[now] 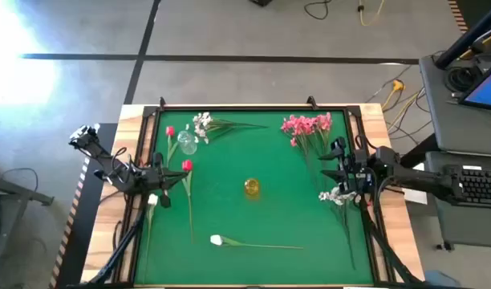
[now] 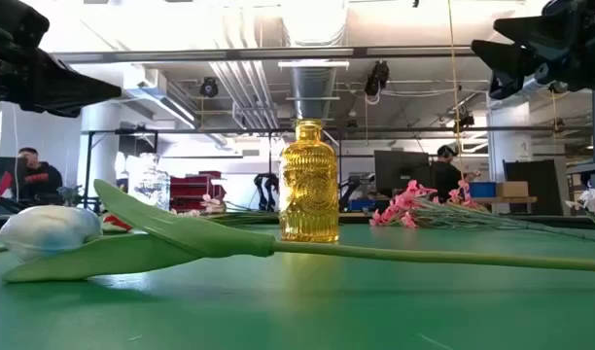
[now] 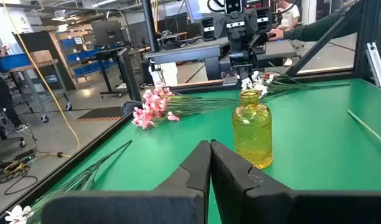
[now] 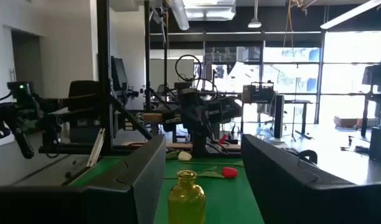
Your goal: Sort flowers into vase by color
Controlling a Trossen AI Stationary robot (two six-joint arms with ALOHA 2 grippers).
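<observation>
Sorting barely begun. Yellow ribbed glass vase (image 1: 252, 187) mid-bench, empty. Pink blossom sprays (image 1: 307, 125), white tulip (image 1: 217, 239) loose. Left claw (image 1: 167, 179) closed, empty; right claw (image 1: 334, 165) open, empty.

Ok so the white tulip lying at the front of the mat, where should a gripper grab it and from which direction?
Probably from straight above, on the bare green stem past the leaves. The white tulip lies flat with its stem running toward the right arm's side, so fingers should straddle the stem crosswise. The low view shows a broad leaf near the head, best avoided. The left gripper, shut, looks closer than the open right gripper.
</observation>
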